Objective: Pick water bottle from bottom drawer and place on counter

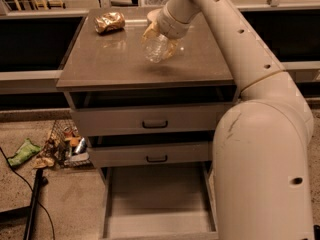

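Observation:
The water bottle [156, 48] is a clear crinkled plastic bottle on the counter [110, 59], near its middle back. My gripper [159, 38] is letting go of the water bottle, its yellowish fingers still around the bottle's upper part. The arm reaches in from the right over the cabinet. The bottom drawer [157, 204] is pulled out and its flat floor is bare.
A crumpled gold foil packet [109, 21] lies on the counter's back left. Two upper drawers with dark handles [154, 124] are slightly open. A wire basket of litter [67, 145] and a green wrapper [24, 151] lie on the floor at left. My large arm body fills the right side.

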{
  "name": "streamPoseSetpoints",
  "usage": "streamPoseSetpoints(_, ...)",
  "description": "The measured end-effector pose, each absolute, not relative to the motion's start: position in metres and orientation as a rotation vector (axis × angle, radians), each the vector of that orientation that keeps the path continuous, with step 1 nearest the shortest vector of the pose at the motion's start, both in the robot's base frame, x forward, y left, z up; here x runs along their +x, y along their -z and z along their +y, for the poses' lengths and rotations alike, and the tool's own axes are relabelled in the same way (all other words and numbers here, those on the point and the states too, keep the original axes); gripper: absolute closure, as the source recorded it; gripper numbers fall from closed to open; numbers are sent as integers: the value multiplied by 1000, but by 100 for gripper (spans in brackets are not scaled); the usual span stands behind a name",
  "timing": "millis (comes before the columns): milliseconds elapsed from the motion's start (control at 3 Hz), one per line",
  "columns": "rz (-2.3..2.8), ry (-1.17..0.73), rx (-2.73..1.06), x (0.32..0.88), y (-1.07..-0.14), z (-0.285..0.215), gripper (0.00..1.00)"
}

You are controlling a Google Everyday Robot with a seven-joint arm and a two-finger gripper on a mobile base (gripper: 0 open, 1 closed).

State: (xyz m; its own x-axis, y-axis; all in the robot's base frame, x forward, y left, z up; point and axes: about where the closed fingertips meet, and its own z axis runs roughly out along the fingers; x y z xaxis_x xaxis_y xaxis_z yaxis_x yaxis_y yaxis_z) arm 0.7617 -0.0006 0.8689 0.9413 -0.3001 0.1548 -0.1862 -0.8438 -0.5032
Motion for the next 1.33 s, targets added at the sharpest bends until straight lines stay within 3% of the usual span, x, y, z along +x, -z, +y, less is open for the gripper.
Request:
streamPoseSetpoints(333, 347, 307, -2599, 762, -868, 0, 0)
streamPoseSetpoints(1333, 364, 300, -2553, 761, -872, -6, 0)
